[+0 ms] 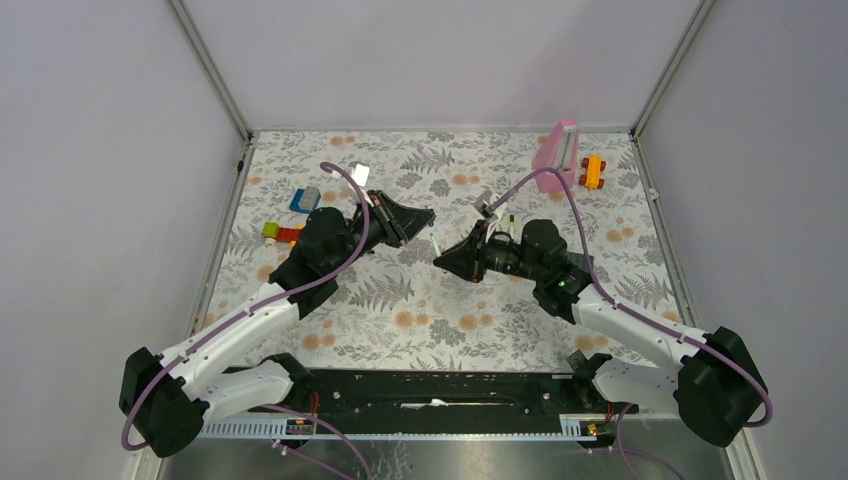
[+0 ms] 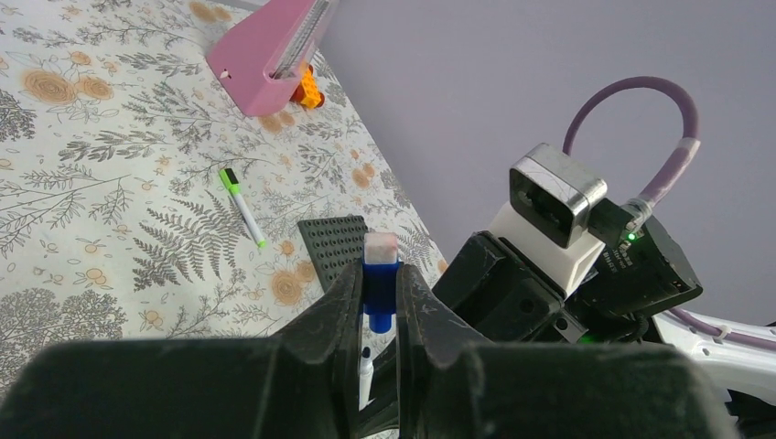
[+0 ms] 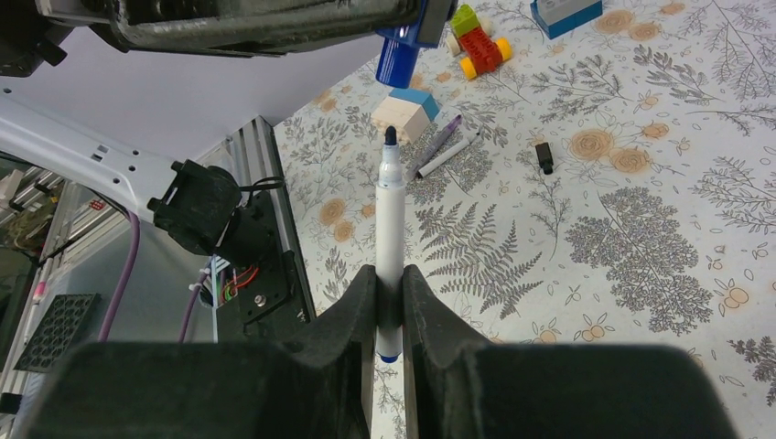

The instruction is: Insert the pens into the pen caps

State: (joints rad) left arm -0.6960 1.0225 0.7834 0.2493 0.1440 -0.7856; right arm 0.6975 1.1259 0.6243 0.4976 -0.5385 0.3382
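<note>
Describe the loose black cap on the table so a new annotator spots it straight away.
In the right wrist view, look at the floral table, upper middle, where a red and yellow toy car stands. Below it lies a thin white pen; the black cap lies just right of that pen, not touching it. It is a short all-black stub, far shorter than the pen.

Pen (image 2: pixel 364 373) mostly hidden behind left pincer (image 2: pixel 377 272) fingers.
</note>
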